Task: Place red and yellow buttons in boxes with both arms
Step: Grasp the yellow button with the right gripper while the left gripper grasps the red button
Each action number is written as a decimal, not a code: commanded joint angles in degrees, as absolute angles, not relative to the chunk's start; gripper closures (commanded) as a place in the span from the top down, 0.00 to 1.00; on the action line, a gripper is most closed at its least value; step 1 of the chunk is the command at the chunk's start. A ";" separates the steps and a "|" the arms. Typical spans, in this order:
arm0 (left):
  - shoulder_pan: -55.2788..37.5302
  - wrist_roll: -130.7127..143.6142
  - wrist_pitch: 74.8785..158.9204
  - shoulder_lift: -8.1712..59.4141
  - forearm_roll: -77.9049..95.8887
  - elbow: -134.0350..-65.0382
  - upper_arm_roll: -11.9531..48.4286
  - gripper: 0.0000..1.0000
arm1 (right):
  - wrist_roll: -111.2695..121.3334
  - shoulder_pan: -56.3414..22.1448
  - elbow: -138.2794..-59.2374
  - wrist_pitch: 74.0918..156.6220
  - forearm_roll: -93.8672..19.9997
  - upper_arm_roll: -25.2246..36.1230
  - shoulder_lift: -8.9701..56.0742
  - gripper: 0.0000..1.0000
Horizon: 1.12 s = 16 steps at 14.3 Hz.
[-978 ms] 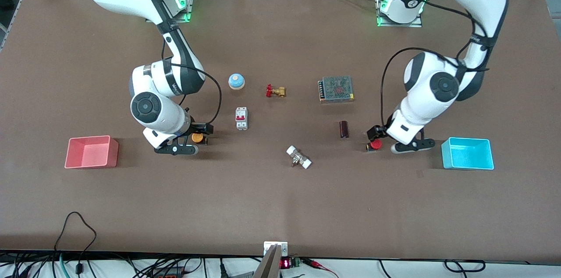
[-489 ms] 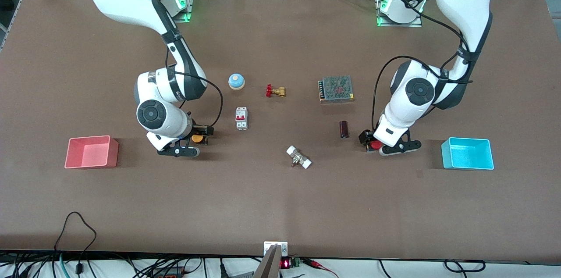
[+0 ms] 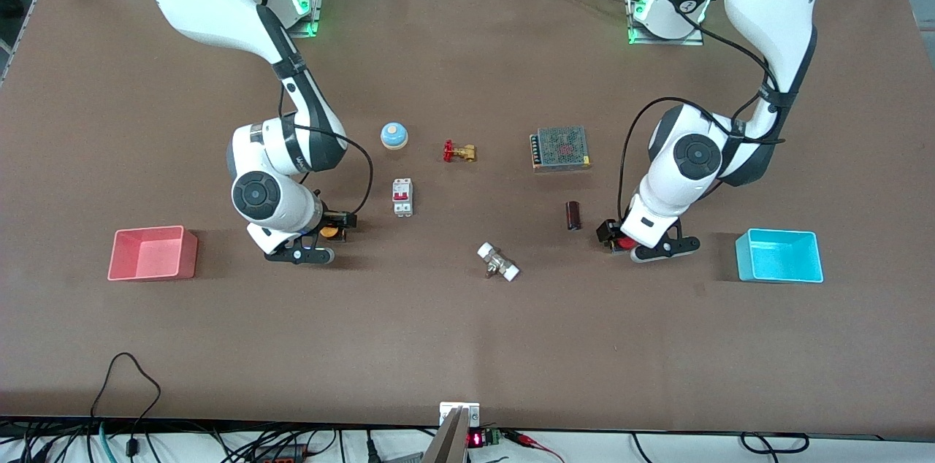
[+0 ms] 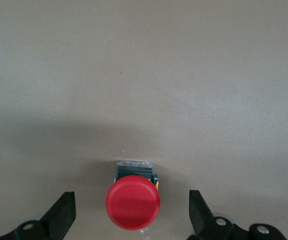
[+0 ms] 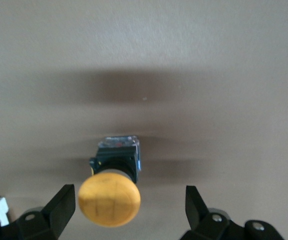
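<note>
Tabletop: open grippers apparently straddle yellow button (image 5: 110,199), red button (image 4: 133,202).

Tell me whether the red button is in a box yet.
Out. The red button sits on the table, between the left gripper's open fingers.

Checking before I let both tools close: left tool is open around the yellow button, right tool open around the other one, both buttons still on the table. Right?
One detail is off: the left tool is open around the red button, as the left wrist view shows. The right tool is open around the yellow button. Both buttons sit on the table.
</note>
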<state>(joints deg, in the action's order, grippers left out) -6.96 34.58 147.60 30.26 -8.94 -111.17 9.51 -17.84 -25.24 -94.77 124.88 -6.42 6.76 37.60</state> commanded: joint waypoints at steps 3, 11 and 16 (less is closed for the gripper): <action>-7.38 35.86 147.48 31.64 -10.37 -108.81 9.14 0.93 | -17.84 -25.14 -91.67 124.63 -6.86 6.77 39.90 0.98; -7.29 35.60 147.48 32.61 -10.46 -108.54 9.14 0.28 | -17.67 -25.14 -91.76 124.80 -6.94 6.77 40.78 0.77; -5.81 33.05 144.69 31.56 -10.46 -106.54 8.79 0.01 | -17.67 -25.14 -91.76 124.80 -7.03 6.77 40.87 0.44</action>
<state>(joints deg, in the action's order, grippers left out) -6.74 34.33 147.43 31.71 -9.00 -109.30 9.12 -17.83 -25.23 -92.99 124.94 -6.42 6.77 40.07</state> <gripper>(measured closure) 0.626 0.414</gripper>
